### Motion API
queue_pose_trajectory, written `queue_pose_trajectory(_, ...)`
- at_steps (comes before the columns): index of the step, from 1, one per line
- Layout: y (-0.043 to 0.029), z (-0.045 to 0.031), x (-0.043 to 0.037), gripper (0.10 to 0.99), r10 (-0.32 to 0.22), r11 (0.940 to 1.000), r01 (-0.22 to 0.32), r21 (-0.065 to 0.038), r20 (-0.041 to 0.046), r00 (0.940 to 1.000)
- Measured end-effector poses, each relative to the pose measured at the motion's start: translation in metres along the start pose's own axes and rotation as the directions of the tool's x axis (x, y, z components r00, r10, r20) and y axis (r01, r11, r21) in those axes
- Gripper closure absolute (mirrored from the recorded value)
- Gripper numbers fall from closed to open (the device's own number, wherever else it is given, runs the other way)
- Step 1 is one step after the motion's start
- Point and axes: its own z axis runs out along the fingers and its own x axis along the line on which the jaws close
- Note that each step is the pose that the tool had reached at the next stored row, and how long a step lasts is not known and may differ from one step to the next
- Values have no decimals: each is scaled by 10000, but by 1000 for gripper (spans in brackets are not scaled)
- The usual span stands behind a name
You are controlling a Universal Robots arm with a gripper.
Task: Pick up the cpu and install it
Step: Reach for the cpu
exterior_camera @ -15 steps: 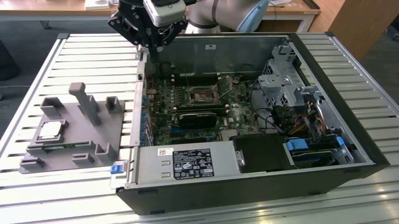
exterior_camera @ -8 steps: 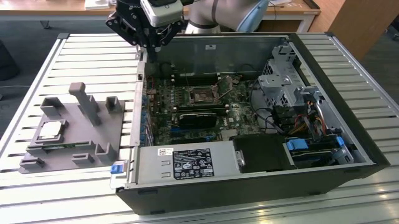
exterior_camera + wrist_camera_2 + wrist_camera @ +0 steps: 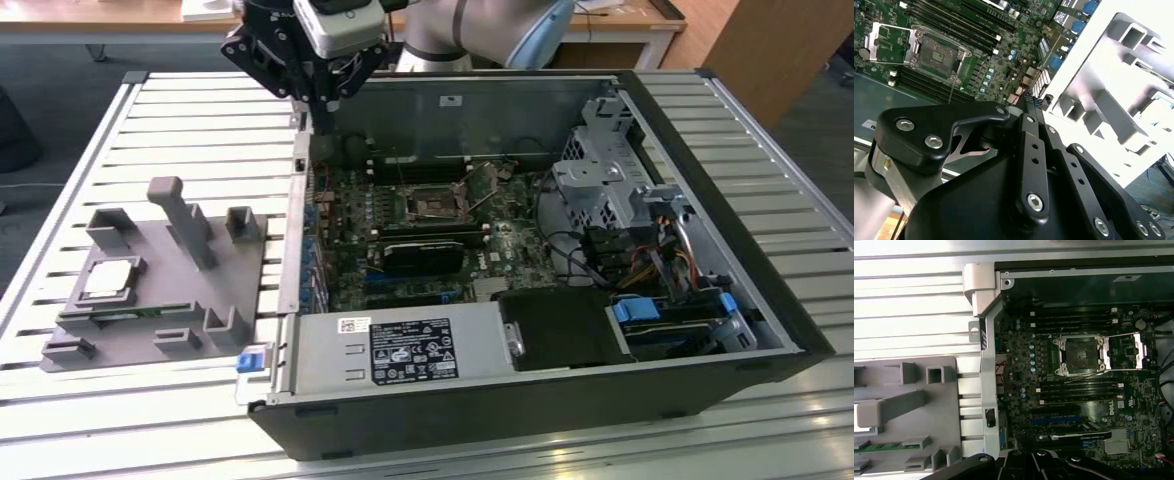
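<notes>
**Gripper.** In the exterior view the gripper (image 3: 322, 112) hangs high at 12 o'clock of the scene, over the far wall of the computer case (image 3: 441, 115). In the second wrist view its fingers meet at the tips (image 3: 1029, 98). Judged clenched, with nothing between them.

**Task item.** The cpu (image 3: 107, 278) lies flat on the grey tray (image 3: 260, 265), at about 8 o'clock from the gripper and well apart from it. It is not yet lifted.

**Step in hand (judgement).** The approach to the cpu.
- The jaws must part before descent.
- The chip is thin and sits low, so the fingers should come straight down and take it by two opposite edges, keeping it level.
- The tall post (image 3: 187, 222) stands at 2 o'clock of the chip, and the path should keep clear of it.
- A tilted or off-centre grip would likely spoil seating in the socket.

**Containers.**
- The tray holds the cpu in a square recess and a green memory stick (image 3: 134, 315) in a slot just beside it, at 5 o'clock of the chip. Its other holders appear vacant.
- The case lies open on its side on the slatted table (image 3: 80, 150) and holds the motherboard (image 3: 400, 250).
- The socket (image 3: 1079, 356) sits near the case's middle with its frame swung back. It appears unoccupied.
</notes>
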Motion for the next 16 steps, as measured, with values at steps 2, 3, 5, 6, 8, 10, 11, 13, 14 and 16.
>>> queue_pose_trajectory(2,-1,0,10,980,-1,10000,1,0,0,10000)
queue_pose_trajectory(3,-1,0,14,980,0,10000,0,0,0,10000)
queue_pose_trajectory(5,-2,1,24,980,0,10000,0,0,0,10000)
queue_pose_trajectory(6,-2,1,29,980,0,10000,0,-1,0,10000)
queue_pose_trajectory(8,-3,1,39,980,0,10000,0,0,0,10000)
queue_pose_trajectory(10,-4,1,49,980,-1,10000,1,0,0,10000)
queue_pose_trajectory(11,-4,1,55,980,0,10000,0,0,0,10000)
queue_pose_trajectory(13,-5,1,65,980,0,10000,0,0,0,10000)
queue_pose_trajectory(14,-5,1,70,980,-1,10000,1,0,0,10000)
queue_pose_trajectory(16,-6,1,80,980,-1,10000,1,0,0,10000)
